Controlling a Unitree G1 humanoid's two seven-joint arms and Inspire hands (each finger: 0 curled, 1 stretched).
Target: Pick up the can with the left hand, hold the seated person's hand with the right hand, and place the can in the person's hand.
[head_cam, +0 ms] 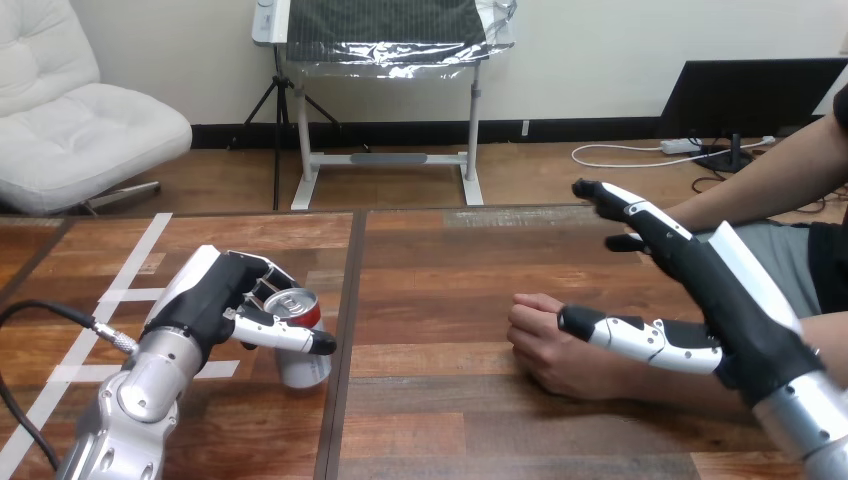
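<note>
At the wooden table's (440,280) left, the left hand (215,295) curls round the soda can (305,365), apparently not lifted yet. Right hand (720,300) spread loose over the person's hand (545,345). Next: lift the can, clasp the hand.

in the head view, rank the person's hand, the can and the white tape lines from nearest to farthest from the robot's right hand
1. person's hand: at the table's right, by the thumb tip of the right hand.
2. can: left of the table's seam, in the left hand.
3. white tape lines: far left of the table.
</note>
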